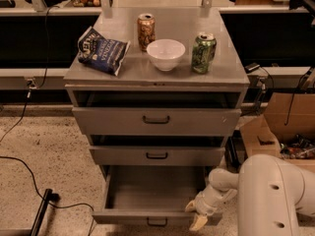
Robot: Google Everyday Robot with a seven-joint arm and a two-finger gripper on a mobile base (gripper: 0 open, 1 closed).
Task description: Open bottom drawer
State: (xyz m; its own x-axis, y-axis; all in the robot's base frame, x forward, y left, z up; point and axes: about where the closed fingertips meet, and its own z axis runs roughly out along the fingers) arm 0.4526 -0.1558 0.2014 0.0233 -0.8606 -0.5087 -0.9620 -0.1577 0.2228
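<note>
The grey metal cabinet (pixel 157 77) has three drawers. The bottom drawer (pixel 152 193) is pulled well out, its inside bare, its small dark handle (pixel 157 222) at the front edge. The middle drawer (pixel 156 155) and top drawer (pixel 156 120) stand slightly out. My gripper (pixel 196 215), on a white arm from the lower right, sits at the bottom drawer's front right corner, against its front edge.
On the cabinet top lie a dark chip bag (pixel 102 43), a brown can (pixel 145 31), a white bowl (pixel 166 54) and a green can (pixel 204 52). Cardboard boxes (pixel 280 127) stand at the right. Black cables (pixel 29 171) and a black bar (pixel 42 210) lie on the speckled floor at left.
</note>
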